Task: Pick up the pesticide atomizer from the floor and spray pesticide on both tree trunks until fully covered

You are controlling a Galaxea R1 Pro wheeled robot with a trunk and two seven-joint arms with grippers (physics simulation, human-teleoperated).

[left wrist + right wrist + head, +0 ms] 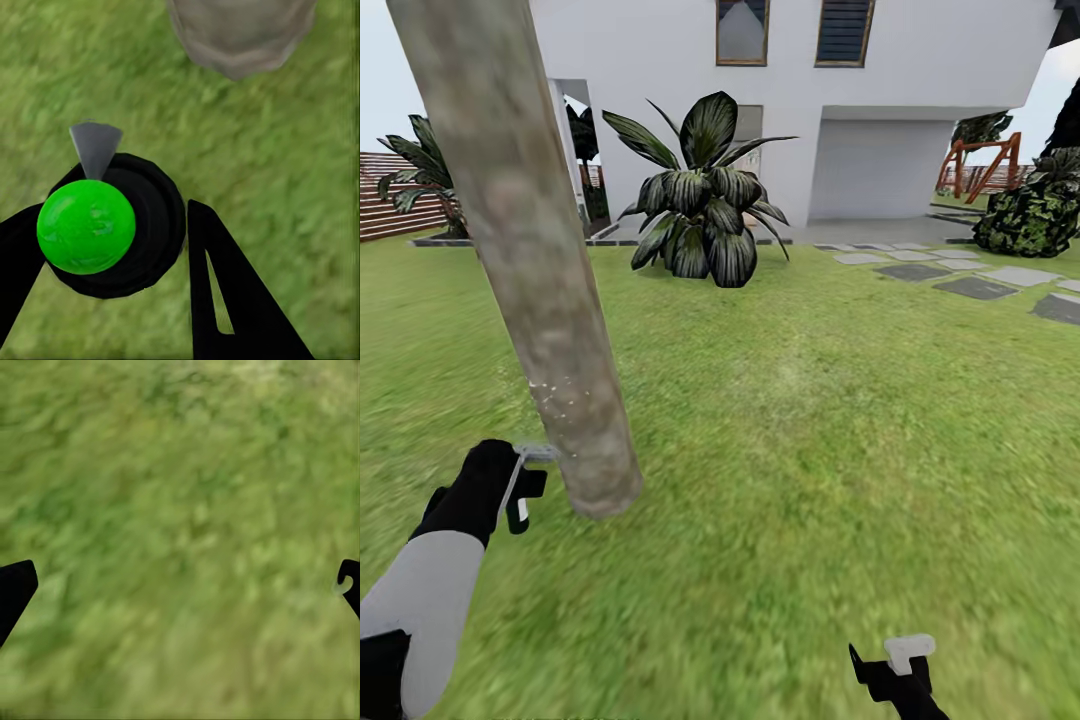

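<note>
The left gripper [112, 247] has its two black fingers closed round the pesticide atomizer [112, 225], a black round-bodied bottle with a bright green ball-shaped top and a grey cone-shaped nozzle; the left wrist view shows one finger pressed against each side of the body. In that view the nozzle points away from the claw toward the base of the straight mottled grey-beige tree trunk [240, 34], which stands just beyond the claw on the blurry green grass lawn [300, 165]. The head view hides the green top and the bottle's body; there the left gripper [525, 490] shows as a black wrist with a grey piece touching or nearly touching the trunk [550, 320] low down, and pale specks dot the bark just above the claw.

The right gripper [180, 585] is spread wide with nothing between its fingers: in the right wrist view its black fingertips [15, 589] sit at opposite edges with grass between them. In the head view the right gripper [895, 665] hangs low over the lawn, well apart from the trunk.

Far beyond both claws stand a broad striped-leaf dark green plant [700, 200], a white house [920, 90] and grey stepping stones [970, 285].
</note>
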